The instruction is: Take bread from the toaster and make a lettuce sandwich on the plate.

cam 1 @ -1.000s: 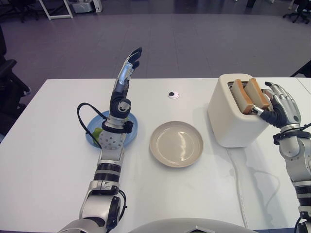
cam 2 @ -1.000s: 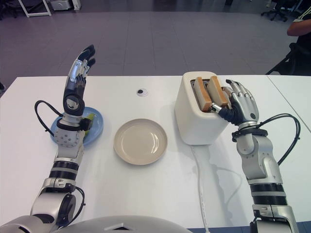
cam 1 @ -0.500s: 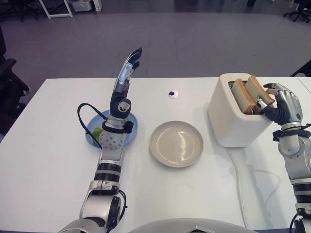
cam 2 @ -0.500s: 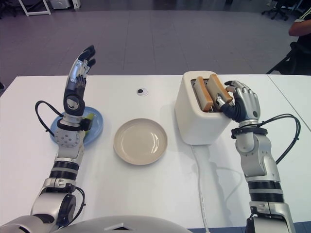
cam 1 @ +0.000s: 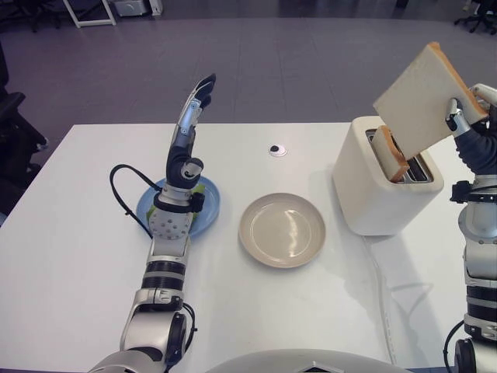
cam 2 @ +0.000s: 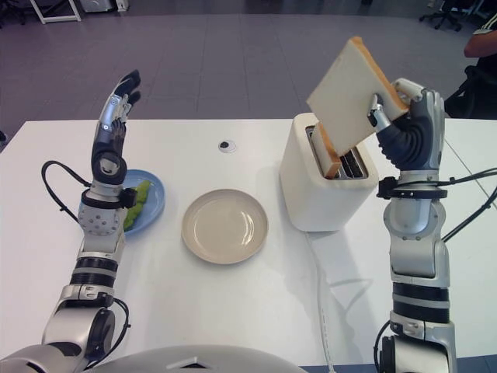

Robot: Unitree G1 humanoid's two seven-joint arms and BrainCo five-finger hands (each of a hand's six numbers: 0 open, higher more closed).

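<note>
My right hand [cam 2: 408,124] is shut on a slice of bread [cam 2: 353,95], holding it tilted in the air above the cream toaster [cam 2: 326,186]. A second slice [cam 1: 389,153] still stands in the toaster's left slot. The empty beige plate [cam 2: 225,225] lies left of the toaster, mid-table. My left hand [cam 1: 190,128] stands upright with straight fingers, open, over the blue plate [cam 2: 153,195], which holds green lettuce [cam 2: 136,203].
A small black-and-white disc [cam 1: 276,151] lies behind the beige plate. The toaster's white cord [cam 2: 322,303] runs along the table toward the front edge. A black cable [cam 1: 124,194] loops beside my left wrist.
My right hand has pulled one slice up out of the toaster and raised it high. My left hand has shifted slightly left, uncovering more of the blue plate and lettuce.
</note>
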